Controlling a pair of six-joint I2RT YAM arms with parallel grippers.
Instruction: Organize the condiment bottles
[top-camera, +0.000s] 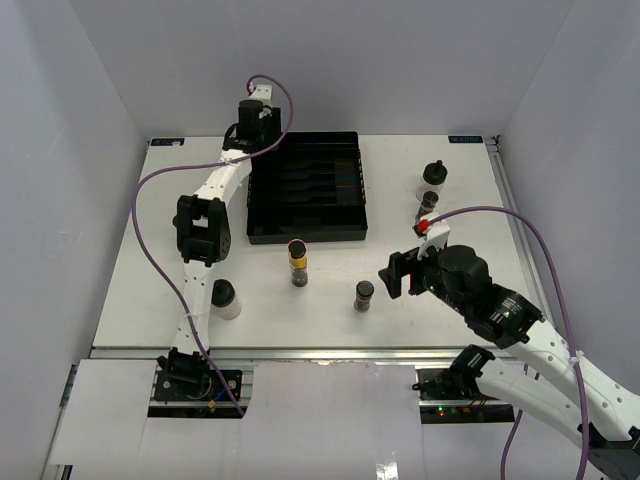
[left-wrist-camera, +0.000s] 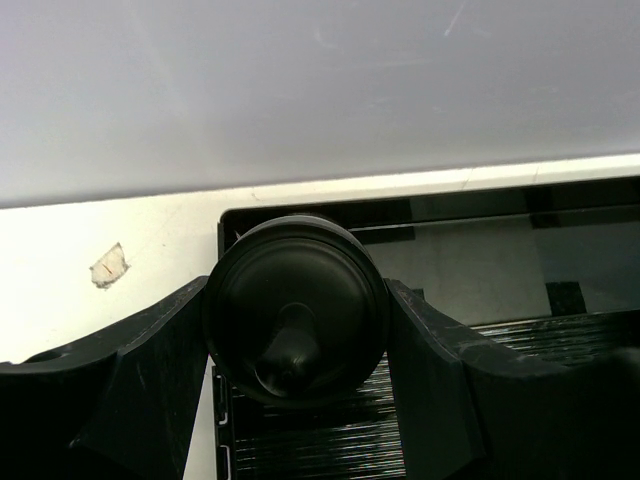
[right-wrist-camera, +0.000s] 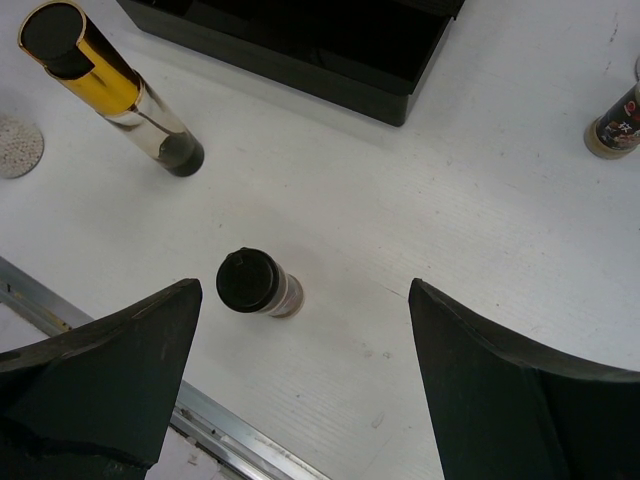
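The left gripper (left-wrist-camera: 297, 345) is clamped on a squat bottle (left-wrist-camera: 292, 285). Its fingers press both sides of the black knobbed cap, and it holds the bottle over the 11 o'clock corner of the black tray (top-camera: 306, 190). The right gripper (top-camera: 398, 274) hangs with its jaws wide apart and nothing between them. It is just beside a small jar (right-wrist-camera: 256, 283), which stands at 5 o'clock from the tray. A yellow-banded jar (top-camera: 298, 262) stands near the tray's 6 o'clock edge. A second squat bottle (top-camera: 224, 298) is at about 8 o'clock on the table (top-camera: 160, 250). At 2 o'clock a third squat bottle (top-camera: 433, 177) and a labelled jar (top-camera: 428, 206) stand close together. All of them look small, rigid and light, so weight should be no problem. Their smooth round walls are likely slippery, and they may break if dropped. The slim jars look easy to tip, so I would grip them low around the body rather than near the lid. The squat ones offer a broad cap or belly that suits a sideways pinch. The labelled jar carries red and white marks, seen from the right wrist, but they are too small to read. The yellow band shows no legible writing, and the blue marks at the table's far corners cannot be made out.
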